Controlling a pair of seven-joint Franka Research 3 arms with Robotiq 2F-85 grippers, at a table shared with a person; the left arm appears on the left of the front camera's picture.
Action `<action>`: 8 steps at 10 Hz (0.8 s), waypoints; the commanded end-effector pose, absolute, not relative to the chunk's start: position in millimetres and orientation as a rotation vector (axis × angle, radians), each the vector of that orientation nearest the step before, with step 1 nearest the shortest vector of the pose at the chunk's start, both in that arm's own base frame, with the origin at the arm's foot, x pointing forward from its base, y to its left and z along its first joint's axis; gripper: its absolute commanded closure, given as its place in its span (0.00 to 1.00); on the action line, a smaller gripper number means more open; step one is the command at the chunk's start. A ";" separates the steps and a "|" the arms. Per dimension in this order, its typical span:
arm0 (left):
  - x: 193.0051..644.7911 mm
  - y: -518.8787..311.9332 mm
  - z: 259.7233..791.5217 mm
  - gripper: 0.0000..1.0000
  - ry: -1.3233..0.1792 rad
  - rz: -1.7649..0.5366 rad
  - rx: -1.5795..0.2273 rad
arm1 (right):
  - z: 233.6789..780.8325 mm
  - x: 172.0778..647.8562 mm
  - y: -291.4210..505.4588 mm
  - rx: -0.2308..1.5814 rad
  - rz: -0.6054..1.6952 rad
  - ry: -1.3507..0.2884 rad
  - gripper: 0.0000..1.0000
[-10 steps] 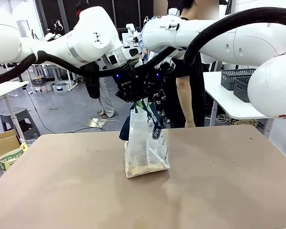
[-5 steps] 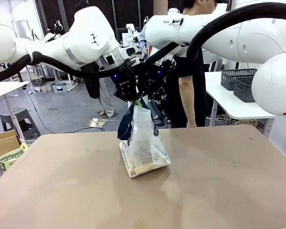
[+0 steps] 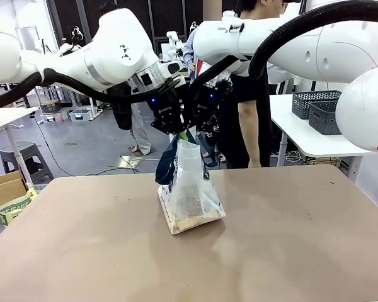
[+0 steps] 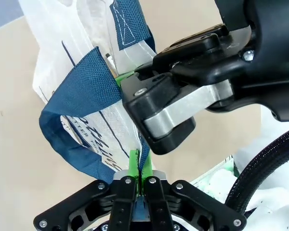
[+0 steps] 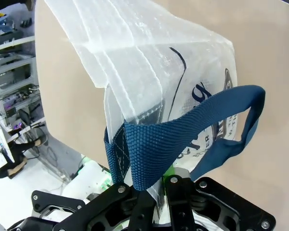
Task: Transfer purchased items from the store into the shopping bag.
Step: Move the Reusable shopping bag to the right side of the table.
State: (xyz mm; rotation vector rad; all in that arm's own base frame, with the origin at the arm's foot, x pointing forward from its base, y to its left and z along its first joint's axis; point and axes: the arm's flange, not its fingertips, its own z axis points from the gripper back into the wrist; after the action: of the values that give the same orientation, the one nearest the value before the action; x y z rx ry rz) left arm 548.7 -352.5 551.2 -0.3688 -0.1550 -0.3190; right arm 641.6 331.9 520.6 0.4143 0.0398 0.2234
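The shopping bag point(image 3: 188, 189) is a translucent whitish tote with navy strap handles point(image 3: 167, 165). It stands tilted on the tan table point(image 3: 302, 245), its top pinched together, and something tan point(image 3: 192, 220) shows through its bottom. My left gripper point(image 3: 174, 130) and right gripper point(image 3: 200, 129) meet over the bag's mouth, the left shut on a handle, the right on its top edge. In the left wrist view my green pads point(image 4: 134, 166) clamp a navy handle point(image 4: 86, 91), with the right arm's gripper point(image 4: 171, 108) close in front. In the right wrist view my gripper point(image 5: 160, 186) grips the bag's rim under a navy handle point(image 5: 183, 130).
A person point(image 3: 252, 94) stands just beyond the table's far edge, behind the grippers. A white side table with dark lattice baskets point(image 3: 315, 104) is at the right. A cardboard box point(image 3: 3, 189) and a grey stool point(image 3: 26, 157) sit off the left edge.
Both grippers stayed almost in place with the bag's top. The bag tipped, its bottom swinging a little, then held still over the last half second.
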 end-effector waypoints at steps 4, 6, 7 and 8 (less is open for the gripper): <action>548.4 -349.9 553.0 1.00 -0.157 -0.315 -0.369 | 521.0 639.2 330.0 0.415 0.236 0.029 0.79; 548.4 -349.9 553.0 1.00 -0.157 -0.315 -0.369 | 523.9 633.2 320.2 0.432 0.239 0.014 0.42; 548.4 -349.9 553.0 1.00 -0.157 -0.315 -0.369 | 524.0 630.0 313.7 0.444 0.236 0.004 0.23; 548.4 -349.9 553.0 1.00 -0.157 -0.315 -0.369 | 522.8 625.9 305.0 0.462 0.229 -0.003 0.05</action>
State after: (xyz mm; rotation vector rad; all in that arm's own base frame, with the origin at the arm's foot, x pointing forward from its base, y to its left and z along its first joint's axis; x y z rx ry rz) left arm 548.8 -352.3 550.9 -0.3685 -0.1543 -0.3187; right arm 642.9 318.5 530.2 0.4175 0.0102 0.2231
